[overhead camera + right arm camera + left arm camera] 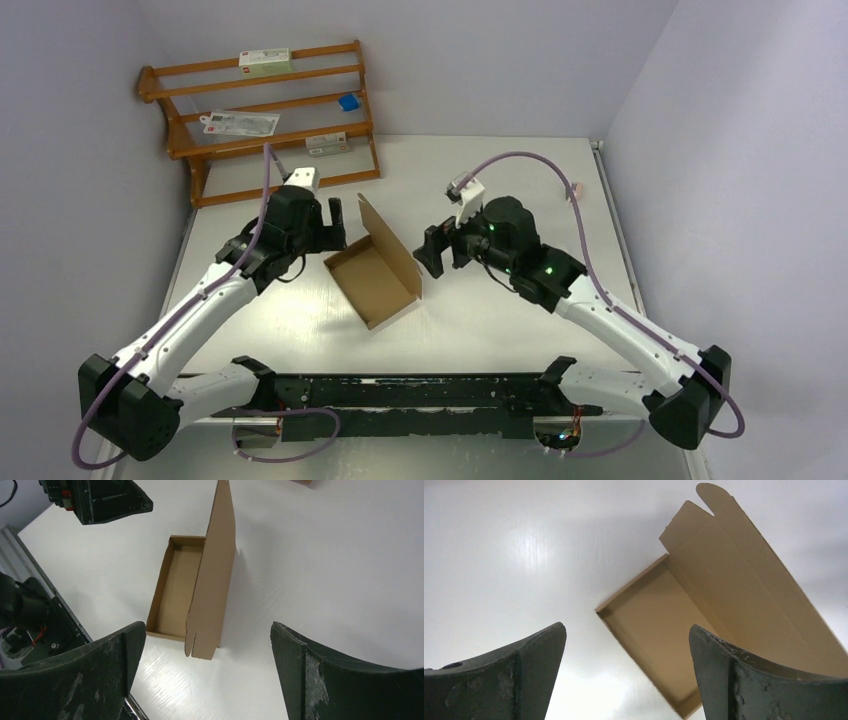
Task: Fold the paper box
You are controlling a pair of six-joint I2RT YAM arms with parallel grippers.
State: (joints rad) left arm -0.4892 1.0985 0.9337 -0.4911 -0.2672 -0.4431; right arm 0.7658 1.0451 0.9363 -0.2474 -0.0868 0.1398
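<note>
Between the spread, empty left tool [337, 222] and right tool [429, 250], the paper box [372, 282] stands lid-up; closing it seems next.

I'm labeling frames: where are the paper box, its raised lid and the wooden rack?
paper box [372, 286]: top external view, tray floor.
raised lid [215, 580]: right wrist view, panel's middle.
wooden rack [147, 82]: top external view, left end.

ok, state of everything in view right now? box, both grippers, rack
box: sides folded up, lid standing open, not closed, nothing gripping it.
left gripper: open, empty, clear of the box.
right gripper: open, empty, clear of the box.
rack: upright at the far left, small cartons lying on its shelves.
</note>
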